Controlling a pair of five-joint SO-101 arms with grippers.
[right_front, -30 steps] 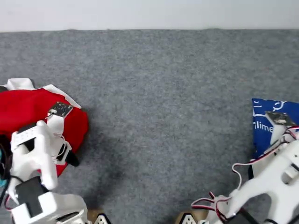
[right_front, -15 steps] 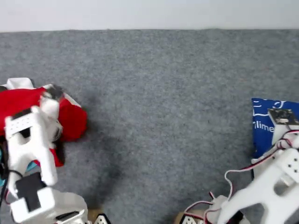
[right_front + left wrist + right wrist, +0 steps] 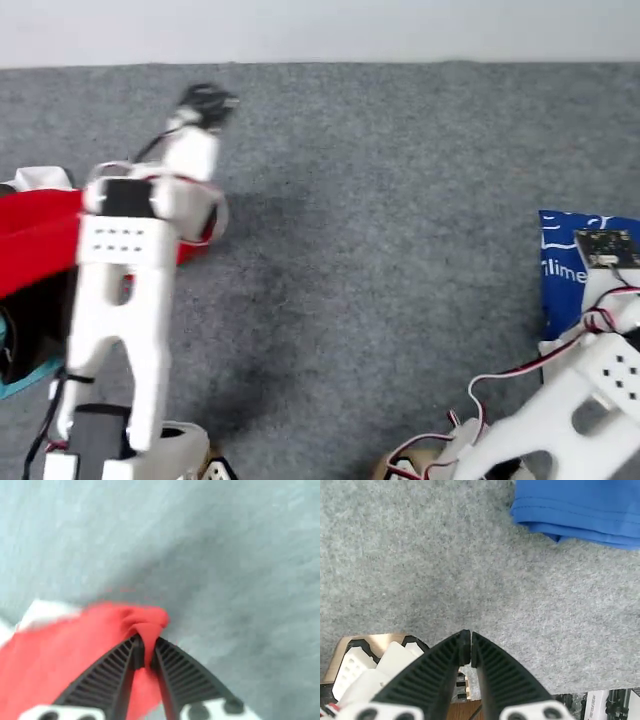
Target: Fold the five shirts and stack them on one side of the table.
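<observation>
Where the grey felt bench [image 3: 400, 180] reaches its left edge, we see the red shirt [image 3: 40, 240] lying over white fabric [image 3: 40, 180]. A teal fabric edge [image 3: 25, 378] sits nearer the arm base. The left arm [image 3: 125, 290] stretches out over the red shirt's right end. We see the left fingers [image 3: 112, 672] pinched tight together on a bunched fold of that red shirt, with grey felt beyond it. At the bench's right edge we see the blue shirt [image 3: 560, 300], white print on it, lying flat with the right arm [image 3: 560, 400] partly over it. The right fingers [image 3: 440, 667] are pressed together with nothing between them, over felt near the blue shirt's folded edge.
</observation>
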